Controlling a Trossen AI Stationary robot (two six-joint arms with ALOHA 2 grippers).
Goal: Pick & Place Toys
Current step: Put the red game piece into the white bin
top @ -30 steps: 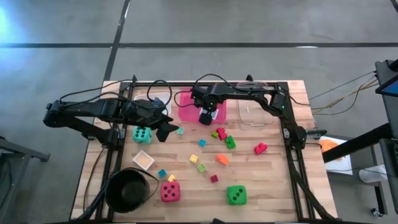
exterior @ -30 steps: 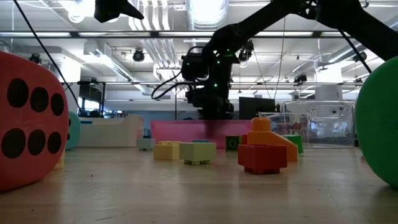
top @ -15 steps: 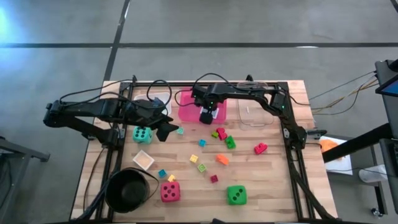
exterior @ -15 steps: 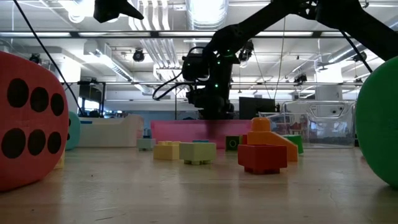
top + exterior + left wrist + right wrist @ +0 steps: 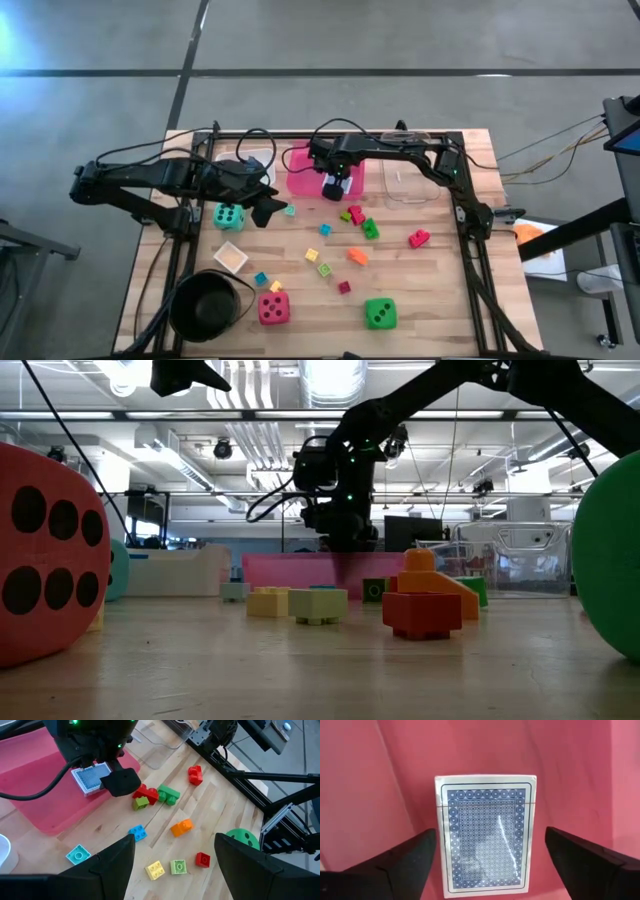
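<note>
Hovering spread-fingered over the pink tray (image 5: 302, 172), the right claw (image 5: 334, 186) may catch the blue-backed card pack (image 5: 485, 834) lying flat inside and drag it as it lifts, while the left claw (image 5: 268, 207), also spread, waits beside the teal die (image 5: 228, 216).

Three big dotted dice sit on the table: a teal die (image 5: 229, 215), a red die (image 5: 274, 308) and a green die (image 5: 379, 313). There are four trays, two white trays (image 5: 262, 160), a pink tray (image 5: 303, 172) and a clear tray (image 5: 412, 185), plus one black bowl (image 5: 208, 307). One blue-backed card deck (image 5: 485, 835) lies in the pink tray, and about eleven tiny blocks are scattered around.
</note>
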